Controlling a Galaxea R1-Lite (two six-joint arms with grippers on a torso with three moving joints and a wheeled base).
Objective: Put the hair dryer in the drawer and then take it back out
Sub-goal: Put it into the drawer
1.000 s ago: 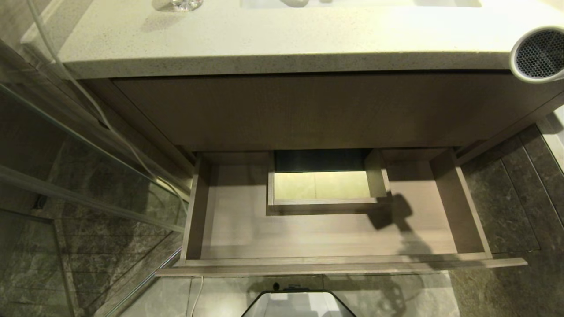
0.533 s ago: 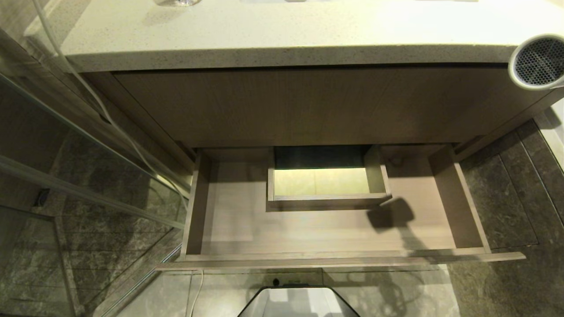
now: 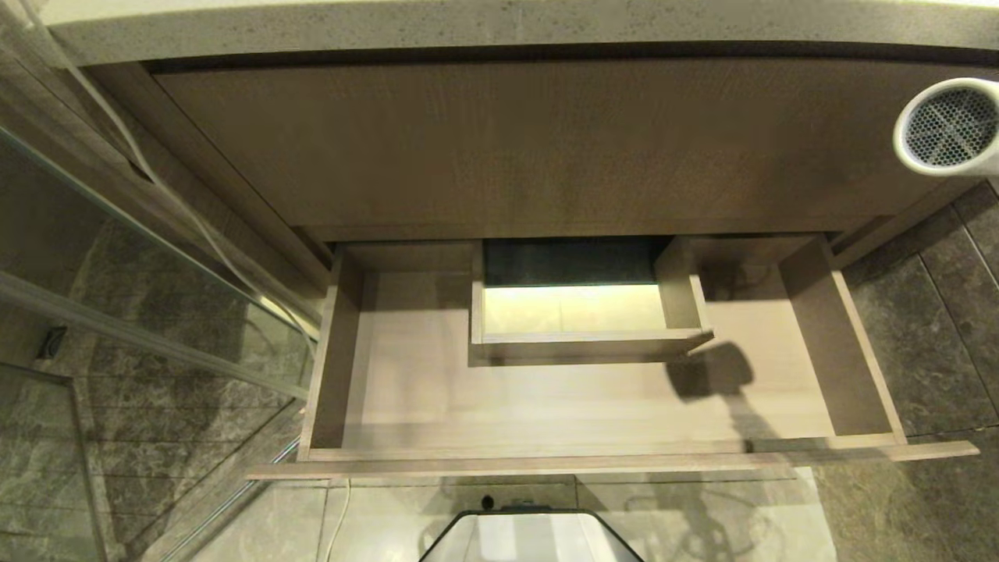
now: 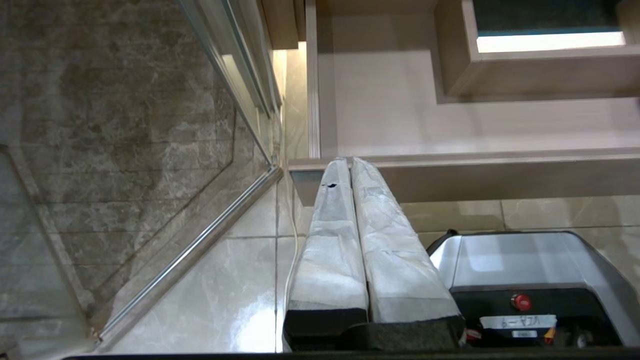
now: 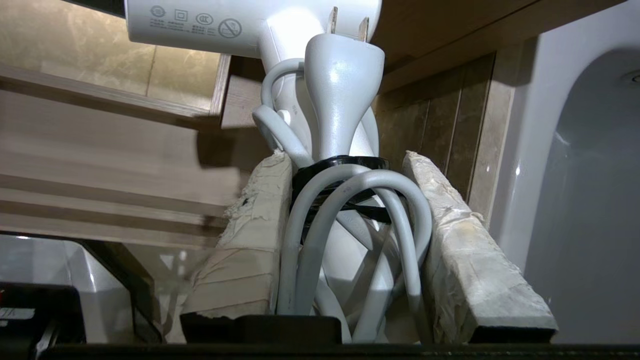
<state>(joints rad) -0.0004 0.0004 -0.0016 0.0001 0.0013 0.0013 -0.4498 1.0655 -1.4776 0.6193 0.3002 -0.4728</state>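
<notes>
The white hair dryer [image 3: 948, 126] hangs at the far right of the head view, its grey mesh grille facing me, above and right of the drawer. In the right wrist view my right gripper [image 5: 345, 165] is shut on the hair dryer [image 5: 330, 100], squeezing its handle and bundled white cord with the black tie. The drawer [image 3: 390, 390] stands pulled out below the tall wood panel, its light wood floor bare, with a boxed cutout [image 3: 577, 312] at back centre. My left gripper [image 4: 345, 162] is shut and parked low, near the drawer [image 4: 500, 170] front's left end.
A glass shower partition with a metal rail [image 3: 148, 343] stands at the left. Dark stone floor tiles [image 3: 921, 328] lie right of the drawer. My own base [image 3: 531, 538] shows just below the drawer front. The counter edge [image 3: 468, 27] runs along the top.
The whole head view has shifted: the counter slid up out of the picture and the drawer looks nearer. The hair dryer sits a little lower against the cabinet front.
</notes>
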